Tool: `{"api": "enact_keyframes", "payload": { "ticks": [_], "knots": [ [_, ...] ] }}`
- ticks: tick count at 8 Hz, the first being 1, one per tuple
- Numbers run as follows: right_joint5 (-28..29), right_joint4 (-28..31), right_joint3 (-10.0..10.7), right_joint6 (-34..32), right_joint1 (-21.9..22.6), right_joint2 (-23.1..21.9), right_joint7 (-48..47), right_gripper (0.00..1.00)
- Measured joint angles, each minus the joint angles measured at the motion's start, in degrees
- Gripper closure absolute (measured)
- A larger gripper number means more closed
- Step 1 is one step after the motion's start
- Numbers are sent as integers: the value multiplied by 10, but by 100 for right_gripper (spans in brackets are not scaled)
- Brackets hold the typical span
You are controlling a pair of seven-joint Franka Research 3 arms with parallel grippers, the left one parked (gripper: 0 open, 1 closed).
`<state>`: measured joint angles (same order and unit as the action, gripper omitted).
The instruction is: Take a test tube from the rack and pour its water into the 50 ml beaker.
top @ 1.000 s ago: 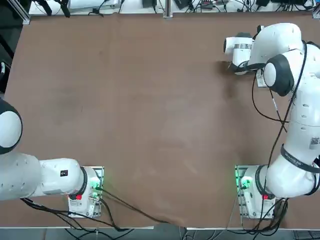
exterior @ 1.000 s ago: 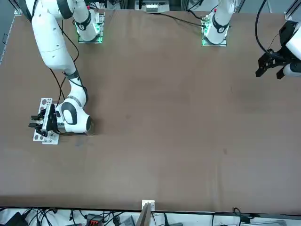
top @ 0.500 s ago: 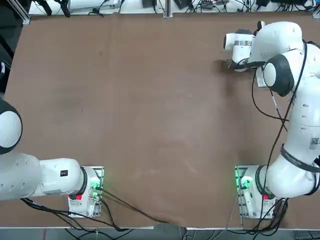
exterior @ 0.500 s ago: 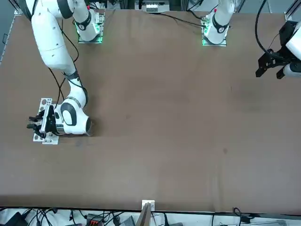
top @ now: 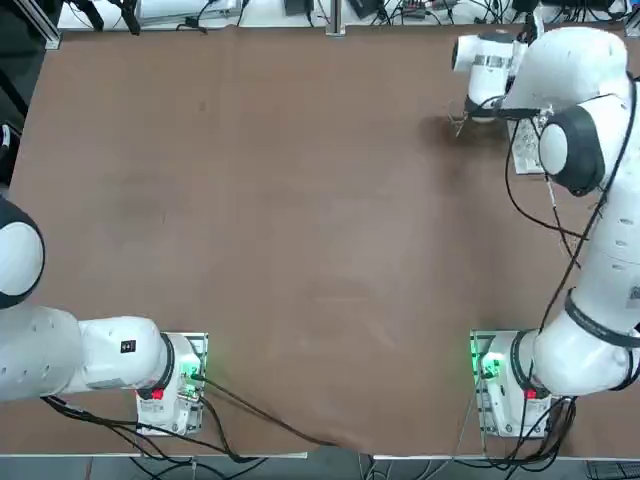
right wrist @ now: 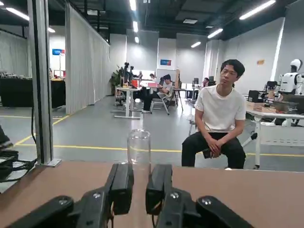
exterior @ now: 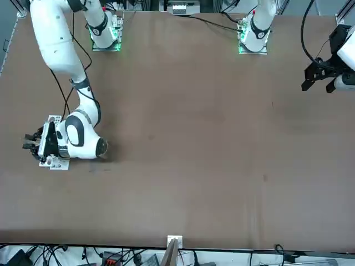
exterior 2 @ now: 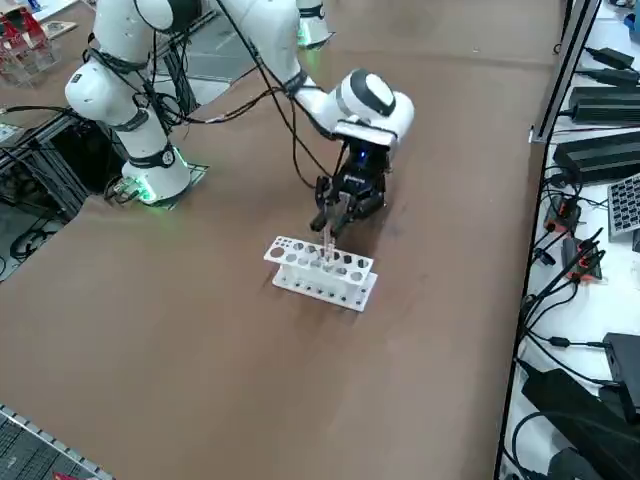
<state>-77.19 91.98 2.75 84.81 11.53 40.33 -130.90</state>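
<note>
My right gripper is held with its fingers nearly level over the white rack at the table's far right, shut on the clear test tube. The tube's lower end is just at the rack's top plate. In the right wrist view the tube rises upright between the fingers, its open mouth above them; any water in it cannot be made out. From the front the gripper covers most of the rack. A faint small glass outline, likely the 50 ml beaker, stands beside the wrist on the table.
The brown table stretches bare toward the robot's left. Its right edge runs close to the rack, with cables and power supplies beyond it. A person sits in the room beyond the table.
My right wrist has lifted over the rack, drawing the test tube upward. In the top view it slid toward the far edge, and in the front view toward the left.
</note>
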Motion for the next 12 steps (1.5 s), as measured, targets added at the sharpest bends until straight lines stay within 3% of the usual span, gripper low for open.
{"api": "enact_keyframes", "payload": {
  "ticks": [3, 5, 9, 12],
  "knots": [
    [38, -15, -1, -9, 15, -73, 100, 80],
    [120, -58, -4, -9, 37, -99, 167, 80],
    [305, -144, -6, -46, 90, -90, 238, 80],
    [428, -204, -6, -40, 105, -61, 266, 80]
  ]
}}
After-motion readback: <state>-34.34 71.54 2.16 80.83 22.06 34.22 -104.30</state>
